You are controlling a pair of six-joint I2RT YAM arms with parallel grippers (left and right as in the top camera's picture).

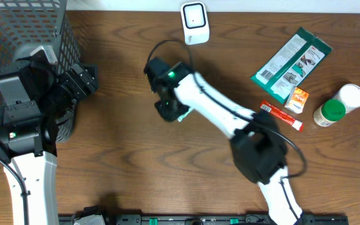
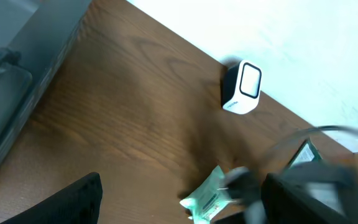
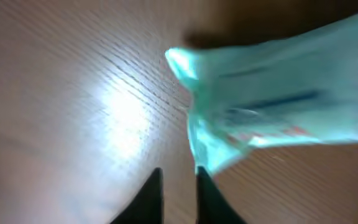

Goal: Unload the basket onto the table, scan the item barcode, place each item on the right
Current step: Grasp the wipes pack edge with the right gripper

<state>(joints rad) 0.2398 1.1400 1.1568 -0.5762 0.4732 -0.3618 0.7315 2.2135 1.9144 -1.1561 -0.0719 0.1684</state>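
Packet (image 3: 272, 106), teal and smeared, shows at mid frame overhead, mostly hidden beneath my right claw (image 3: 178, 177). At far left my left claw (image 1: 85, 81) hangs wide open and empty by the grey basket (image 1: 17, 25). My right claw's fingers stand only narrowly apart; whether they pinch the packet's corner I cannot tell. I judge I need a sure hold first, then to turn the barcode face toward the scanner (image 1: 194, 24) at upper centre. No barcode on the packet is readable from any view.
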